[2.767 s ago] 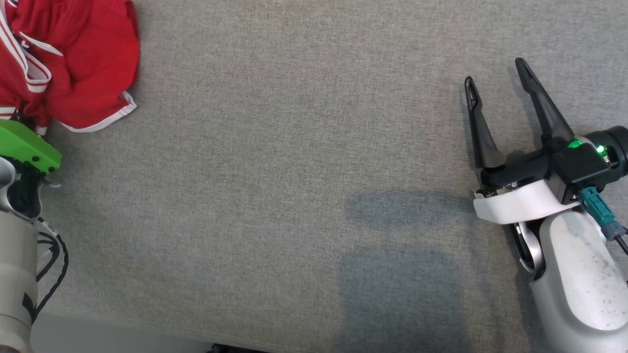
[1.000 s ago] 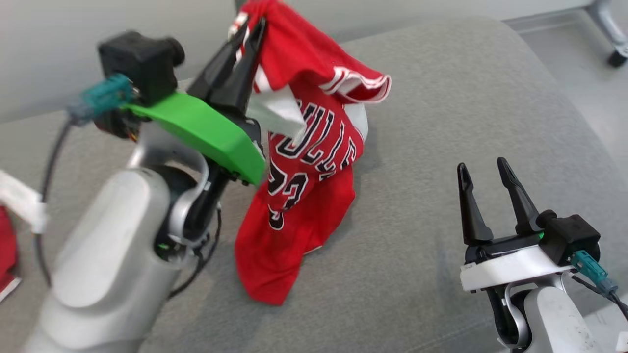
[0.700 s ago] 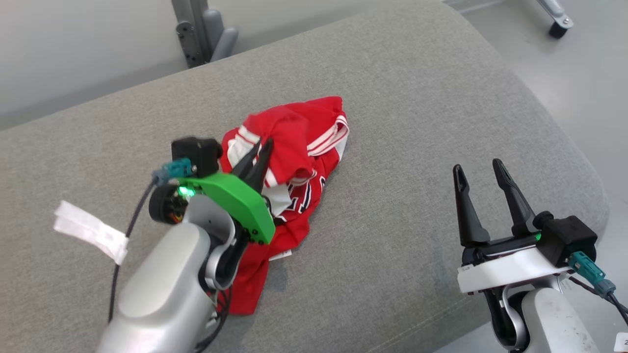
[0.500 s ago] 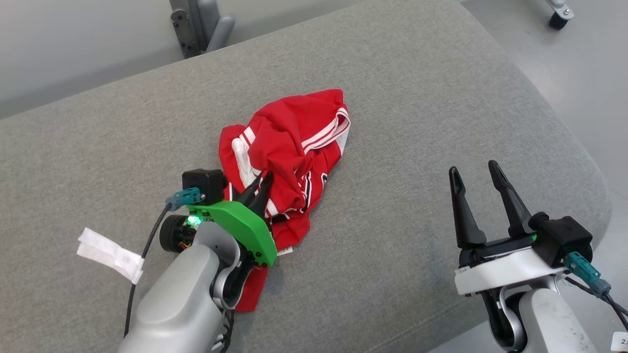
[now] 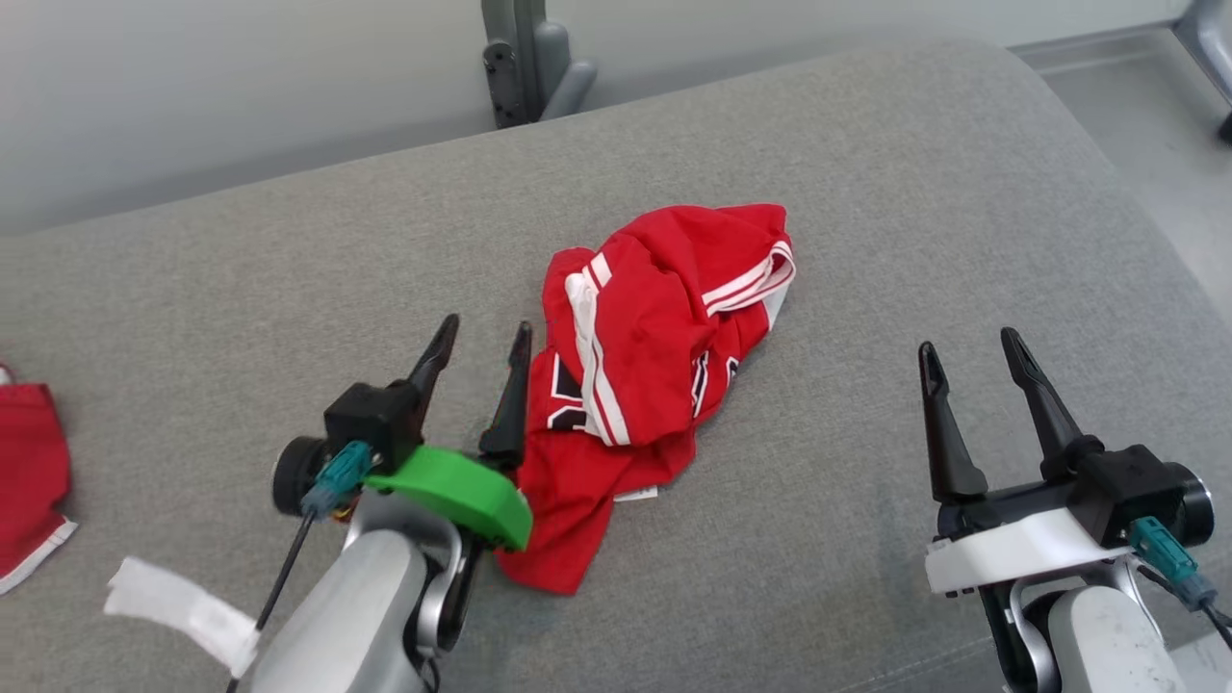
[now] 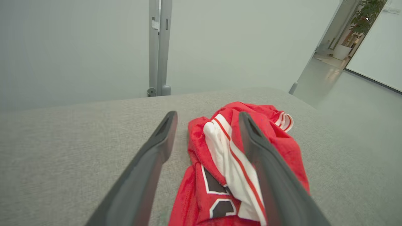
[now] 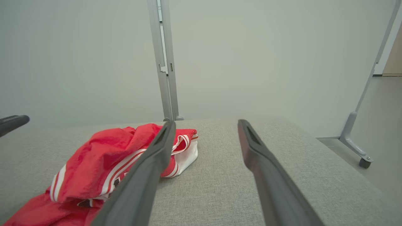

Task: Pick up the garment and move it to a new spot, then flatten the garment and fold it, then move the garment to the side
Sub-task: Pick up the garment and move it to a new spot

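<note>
The garment [image 5: 654, 366] is a red jersey with white trim and black lettering, lying crumpled in a heap near the middle of the grey cushion [image 5: 866, 221]. My left gripper [image 5: 484, 335] stands open just to its left, fingers apart and nothing between them; its right finger is close beside the cloth. In the left wrist view the garment [image 6: 220, 157] lies ahead between and under the open fingers [image 6: 150, 163]. My right gripper [image 5: 970, 354] hangs open well to the right, apart from the cloth. The right wrist view shows the garment [image 7: 103, 163] at lower left.
Another red cloth [image 5: 29, 481] lies at the cushion's left edge. A white tag [image 5: 183, 602] hangs on my left arm's cable. Behind the cushion a grey post [image 5: 525, 58] stands against the wall. A frame leg on a castor [image 7: 358, 147] is on the floor at right.
My left gripper lowered the garment onto the cushion, let go of it and drew back to its left with the fingers spread. The camera has shifted. The right gripper stayed open.
</note>
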Motion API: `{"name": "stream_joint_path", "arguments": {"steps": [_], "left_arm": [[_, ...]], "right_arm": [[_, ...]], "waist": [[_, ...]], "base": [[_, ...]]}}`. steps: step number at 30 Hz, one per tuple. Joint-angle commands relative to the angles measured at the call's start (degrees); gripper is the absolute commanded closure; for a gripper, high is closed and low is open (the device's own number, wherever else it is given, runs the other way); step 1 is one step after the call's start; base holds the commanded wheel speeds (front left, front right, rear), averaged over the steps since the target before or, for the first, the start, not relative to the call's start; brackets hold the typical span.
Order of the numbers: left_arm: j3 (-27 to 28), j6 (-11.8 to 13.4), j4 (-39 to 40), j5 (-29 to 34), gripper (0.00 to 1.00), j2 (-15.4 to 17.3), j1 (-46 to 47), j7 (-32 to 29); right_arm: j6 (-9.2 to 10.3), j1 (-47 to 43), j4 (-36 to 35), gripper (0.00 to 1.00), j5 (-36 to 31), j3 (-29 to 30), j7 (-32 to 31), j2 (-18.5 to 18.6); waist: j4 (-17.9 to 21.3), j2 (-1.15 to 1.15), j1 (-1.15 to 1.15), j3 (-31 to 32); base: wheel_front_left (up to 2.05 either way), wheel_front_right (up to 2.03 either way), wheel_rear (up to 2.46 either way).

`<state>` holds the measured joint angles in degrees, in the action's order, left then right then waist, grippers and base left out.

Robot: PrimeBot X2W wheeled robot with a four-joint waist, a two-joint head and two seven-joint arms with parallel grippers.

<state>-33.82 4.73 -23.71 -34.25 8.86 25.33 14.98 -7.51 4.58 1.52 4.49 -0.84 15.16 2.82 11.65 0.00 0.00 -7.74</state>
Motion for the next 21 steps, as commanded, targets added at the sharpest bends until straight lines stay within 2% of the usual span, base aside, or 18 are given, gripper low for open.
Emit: {"name": "stream_joint_path", "arguments": {"steps": [1, 5, 9, 12, 16, 21], "left_arm": [[1.13, 1.21, 3.03, 1.95, 0.00, 1.28, -3.55, 0.20], [5.17, 4.34, 10.90, 5.48, 0.00, 4.34, -12.58, 0.17], [9.65, 5.83, 15.02, 8.22, 0.00, 5.89, -20.36, 0.17], [13.48, 5.64, 16.61, 10.02, 0.00, 6.57, -24.29, 0.17], [18.13, 4.68, 17.25, 12.41, 0.00, 5.41, -28.25, 0.17], [23.79, 1.78, 17.16, 15.31, 0.00, 2.98, -31.40, 0.18]], "right_arm": [[0.04, -1.38, -0.39, 0.00, -0.87, 0.54, 0.00, 0.13], [0.04, -3.05, -0.21, 0.00, -2.68, 1.35, 0.00, 0.64], [0.04, -4.63, 0.61, 0.00, -3.39, 1.36, 0.00, 1.35], [0.04, -5.61, 1.57, 0.00, -3.55, 1.39, 0.01, 1.62], [0.04, -6.72, 3.19, 0.00, -2.93, 1.17, 0.01, 1.51], [0.04, -7.93, 5.02, 0.00, -2.36, 0.94, 0.01, 1.21]], "waist": [[-4.76, 0.00, 0.00, 4.59], [-8.03, 0.00, 0.00, 7.04], [-11.29, 0.00, 0.00, 8.35], [-13.62, 0.00, 0.00, 9.00], [-16.02, 0.00, 0.00, 9.78], [-17.54, 0.00, 0.00, 10.43]], "base": [[0.00, 0.00, 0.00], [0.00, 0.00, 0.00], [0.00, 0.00, 0.00], [0.00, 0.00, 0.00], [0.00, 0.00, 0.00], [0.00, 0.00, 0.00]]}}
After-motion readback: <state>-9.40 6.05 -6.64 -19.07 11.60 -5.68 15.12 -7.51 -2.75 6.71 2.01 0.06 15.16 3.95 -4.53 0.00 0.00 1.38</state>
